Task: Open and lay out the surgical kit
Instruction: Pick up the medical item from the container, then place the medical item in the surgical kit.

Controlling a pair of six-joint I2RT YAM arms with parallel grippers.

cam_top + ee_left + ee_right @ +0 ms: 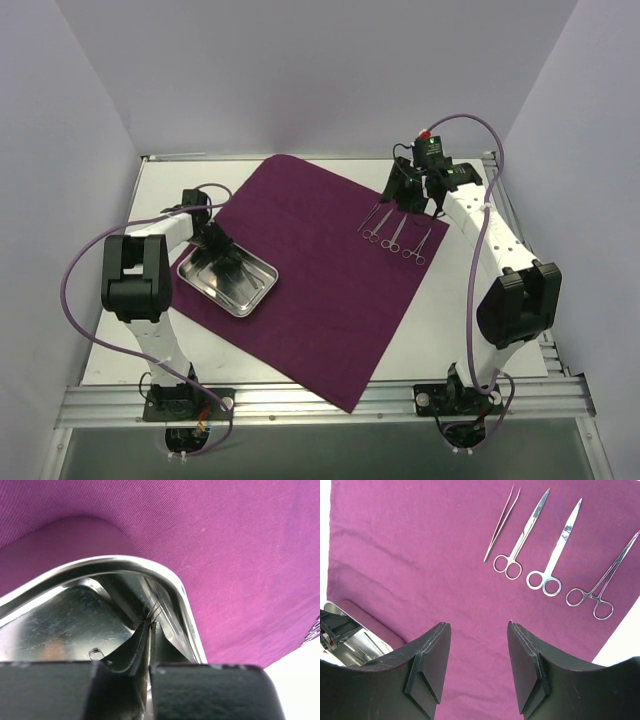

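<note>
Showing the overhead view: the dark purple cloth (320, 250) lies flat on the white desk (450, 320). The left pincer (225, 258) reaches down inside the steel tray (262, 290), which sits on the cloth's edge beneath it. The right pincer (405, 190) hangs over the cloth's far side, with a row of four instruments (395, 235) just in front of it.

Left wrist view: the left pincer (150, 625) has its fingers pressed almost together, with only a sliver between them. The tips meet at the foot of the tray's (172, 580) inner wall, close to a rounded corner. Whether anything is caught between them cannot be told. The cloth (240, 555) fills the field beyond and to the right of the pincer, and the desk (300, 665) shows at the lower right.

Right wrist view: the right pincer (477, 627) is spread and holds nothing above the cloth (410, 555). Ahead of it and to the right lie tweezers (502, 525), two pairs of scissors (522, 535) and, farthest right, ring-handled forceps (602, 580), set side by side and apart. The tray (365, 647) shows to the pincer's lower left.
</note>
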